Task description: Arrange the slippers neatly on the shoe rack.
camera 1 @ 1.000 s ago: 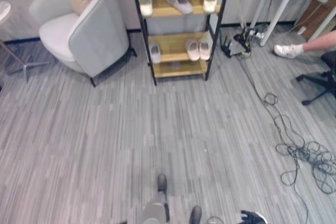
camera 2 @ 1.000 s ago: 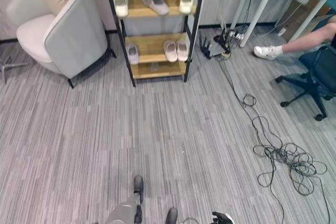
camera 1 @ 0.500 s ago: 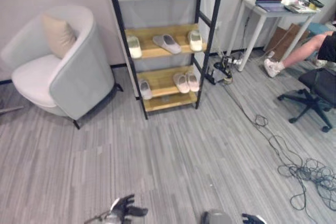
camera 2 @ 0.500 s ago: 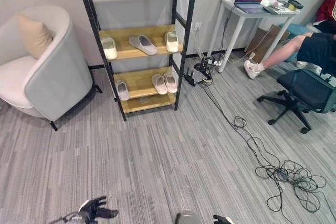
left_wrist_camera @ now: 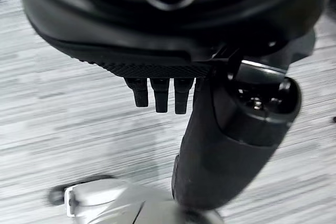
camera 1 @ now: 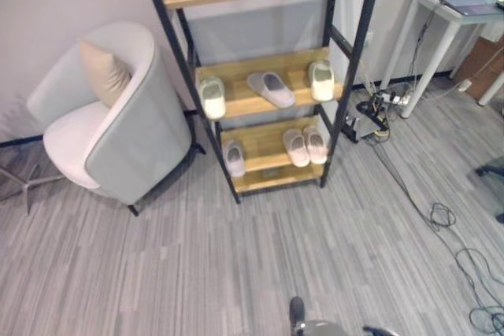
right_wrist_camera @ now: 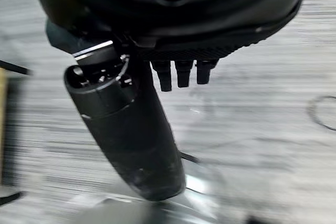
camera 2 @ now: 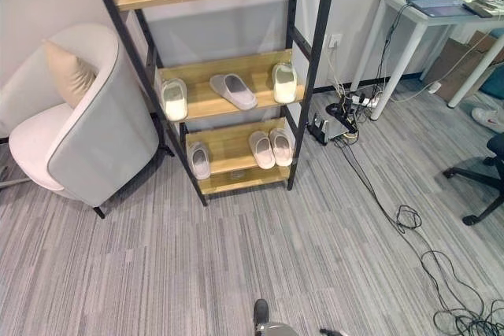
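Armchair (camera 1: 118, 139) was seen at left, shoe rack (camera 1: 268, 76) centre w/ six slippers (camera 1: 269, 88) on mid & lower shelves. L hand (left_wrist_camera: 173, 61) & R hand (right_wrist_camera: 157, 51) were held empty, fingers straight, over floor (camera 1: 197, 265)

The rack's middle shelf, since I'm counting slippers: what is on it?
On the middle shelf lie three slippers: a cream one at the left, a grey one askew in the middle, a cream one at the right. Nothing covers them.
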